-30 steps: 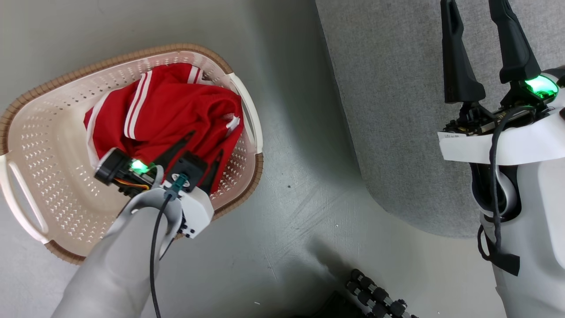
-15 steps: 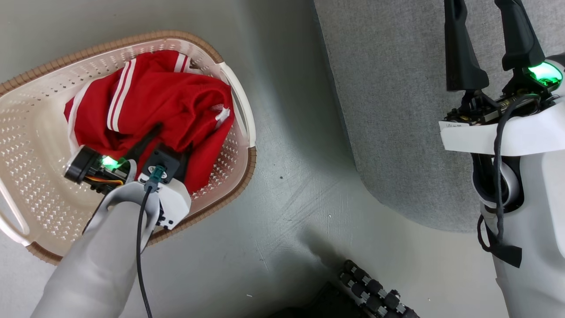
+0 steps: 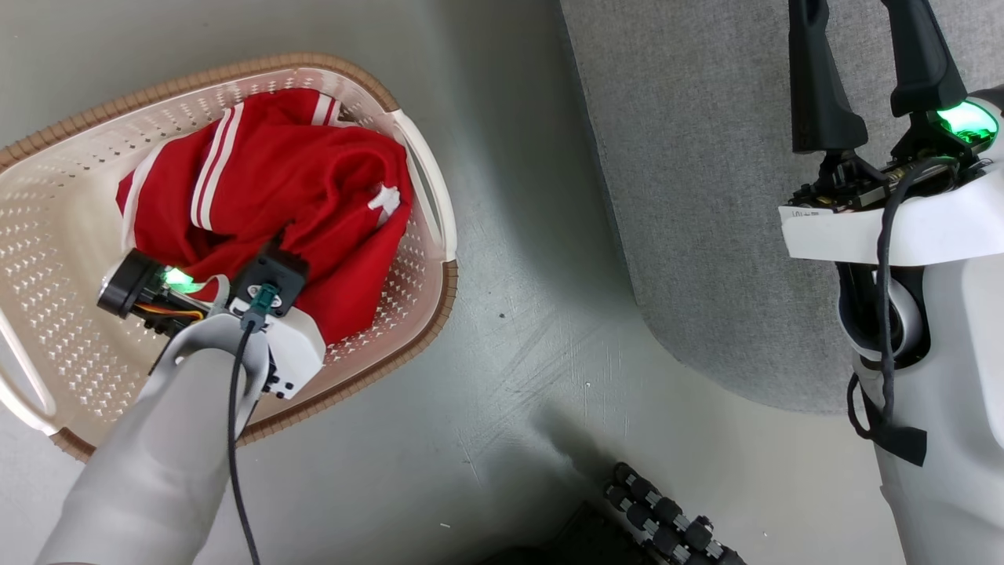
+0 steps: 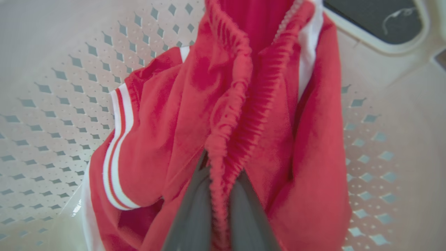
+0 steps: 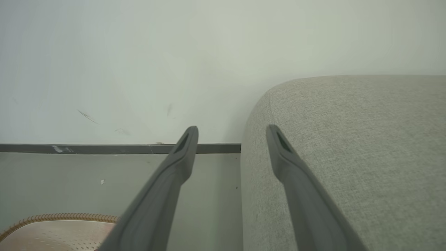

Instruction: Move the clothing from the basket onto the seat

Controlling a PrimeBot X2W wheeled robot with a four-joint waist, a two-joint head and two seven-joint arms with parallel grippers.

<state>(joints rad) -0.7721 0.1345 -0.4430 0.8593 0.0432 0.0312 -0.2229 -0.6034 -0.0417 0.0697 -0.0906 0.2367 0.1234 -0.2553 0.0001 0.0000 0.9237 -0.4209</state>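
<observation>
Left gripper [image 4: 220, 167] jaws, spread a second ago, are now pinching a waistband fold of the clothing [image 3: 267, 180], which is lying in the basket [image 3: 427, 196] at upper left. Grasp looks made, so lift is next. Right gripper [image 5: 232, 130] jaws are hanging wide by the seat [image 3: 706, 157], upper right.

Count: basket [image 3: 47, 259] 1; seat [image 3: 706, 196] 1; clothing [image 3: 314, 180] 1 red heap, separate garments indistinguishable; left gripper [image 4: 221, 167] 1, right gripper [image 5: 232, 129] 1, two fingers each.
</observation>
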